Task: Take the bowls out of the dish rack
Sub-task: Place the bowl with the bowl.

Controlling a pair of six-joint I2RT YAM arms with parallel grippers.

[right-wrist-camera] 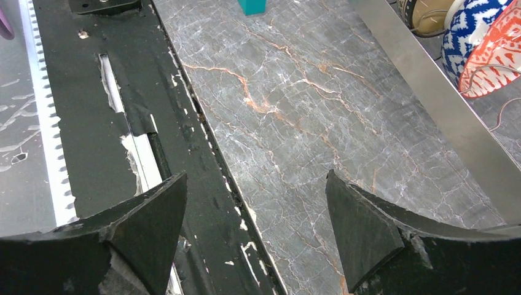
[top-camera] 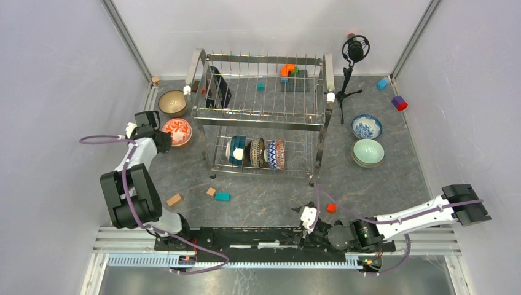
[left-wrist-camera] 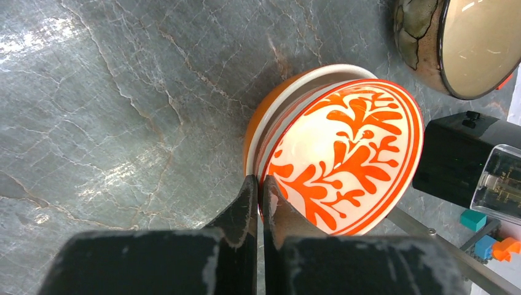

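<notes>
Bright, even light falls from overhead and leaves only faint, soft shadows under the dish rack (top-camera: 261, 117), whose steel wires glint. In the left wrist view, glare whitens the bench (left-wrist-camera: 37, 43) far left of the red-and-white patterned bowl (left-wrist-camera: 350, 153), and the bowl's inside is evenly lit, its pattern clear.

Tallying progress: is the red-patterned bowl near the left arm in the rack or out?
Out: the red-patterned bowl lies left of the rack, clear of its wires.
</notes>
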